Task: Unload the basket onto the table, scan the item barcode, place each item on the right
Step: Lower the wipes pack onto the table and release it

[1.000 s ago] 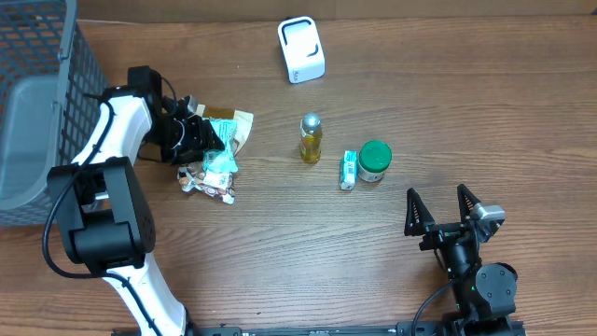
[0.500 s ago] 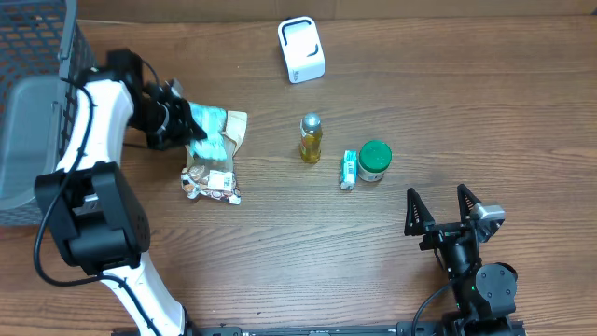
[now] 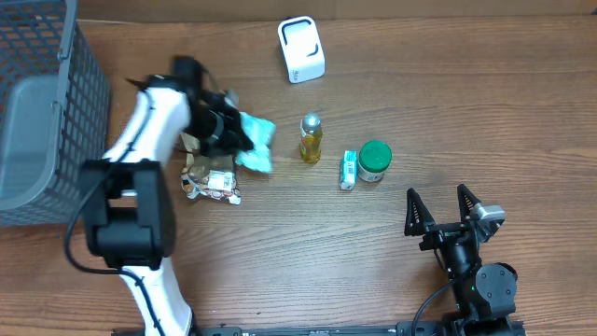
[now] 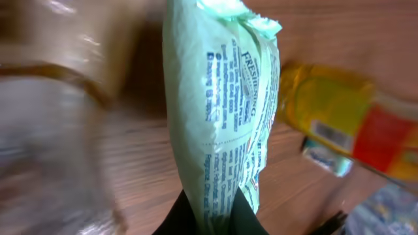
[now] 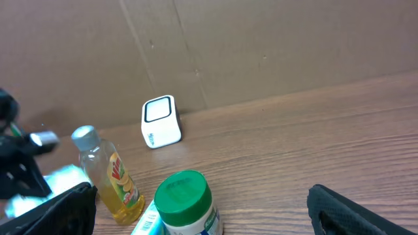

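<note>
**Q:** Where does the scan stand, reading left to right?

**A:** A grey wire basket sits at the far left of the wooden desk. Just right of it, the left tool is clamped on the end of a mint-green packet. The wrist view shows the packet's printed side, but no barcode can be made out. Crumpled wrappers lie on the desk just below it.

**Q:** And the scanner?

**A:** The white box at the far edge, probably the scanner, stands apart from the packet, up and to the right. Nothing is in front of it.

**Q:** What else?

**A:** A yellow bottle, a small carton and a green-lidded jar sit untouched. The right tool rests near the front edge, spread wide and holding nothing.

**Q:** So what's your verdict?

**A:** The pick-up looks done. Carrying the packet to the scanner and presenting its barcode remain.
</note>
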`<state>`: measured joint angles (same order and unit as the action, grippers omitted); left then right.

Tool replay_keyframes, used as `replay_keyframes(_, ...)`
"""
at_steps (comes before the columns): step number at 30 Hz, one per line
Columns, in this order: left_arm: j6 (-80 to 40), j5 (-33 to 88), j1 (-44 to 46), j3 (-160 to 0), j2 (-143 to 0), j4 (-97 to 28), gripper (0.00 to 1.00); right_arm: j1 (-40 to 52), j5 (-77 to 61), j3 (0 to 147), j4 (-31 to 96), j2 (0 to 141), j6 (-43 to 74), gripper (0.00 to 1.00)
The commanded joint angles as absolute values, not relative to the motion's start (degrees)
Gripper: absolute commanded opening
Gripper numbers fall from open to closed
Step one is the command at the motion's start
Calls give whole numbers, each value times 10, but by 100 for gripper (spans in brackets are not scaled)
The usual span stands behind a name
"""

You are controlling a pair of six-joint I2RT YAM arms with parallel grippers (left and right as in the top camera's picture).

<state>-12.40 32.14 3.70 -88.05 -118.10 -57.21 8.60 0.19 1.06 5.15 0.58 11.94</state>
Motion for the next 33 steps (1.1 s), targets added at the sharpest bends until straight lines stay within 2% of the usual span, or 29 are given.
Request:
replay_keyframes(1, -209, 294, 72, -837, -1173, -521, 4, 83, -1, 4, 48, 2, 115, 100)
replay_keyframes(5, -250, 248, 94, -827, -1173, -501, 5, 83, -1, 4, 48, 2, 115, 100)
replay_keyframes(7, -249, 251, 95, -828, -1173, -505, 16, 83, -1, 4, 48, 2, 115, 100)
replay_keyframes(8, -245, 256, 94, -835, -1173, -521, 27, 83, -1, 4, 48, 2, 115, 100)
replay_keyframes(13, -202, 255, 90, -888, -1173, -582, 41, 83, -1, 4, 48, 2, 115, 100)
replay_keyframes(16, -177, 231, 91, -934, -1173, -633, 44, 83, -1, 4, 48, 2, 115, 100)
replay_keyframes(19, -170, 215, 96, -972, -1173, -677, 40, 83, -1, 4, 48, 2, 115, 100)
replay_keyframes(22, -166, 218, 111, -974, -1173, -683, 27, 83, -1, 4, 48, 2, 115, 100)
replay_keyframes(27, -173, 197, 146, -949, -1174, -655, 23, 83, -1, 4, 48, 2, 115, 100)
replay_keyframes(28, -185, 187, 152, -945, -1174, -650, 17, 83, -1, 4, 48, 2, 115, 100)
replay_keyframes(29, -195, 184, 158, -938, -1174, -640, 4, 83, -1, 4, 48, 2, 115, 100)
replay_keyframes(33, -222, 172, 159, -937, -1174, -611, 4, 83, -1, 4, 48, 2, 115, 100)
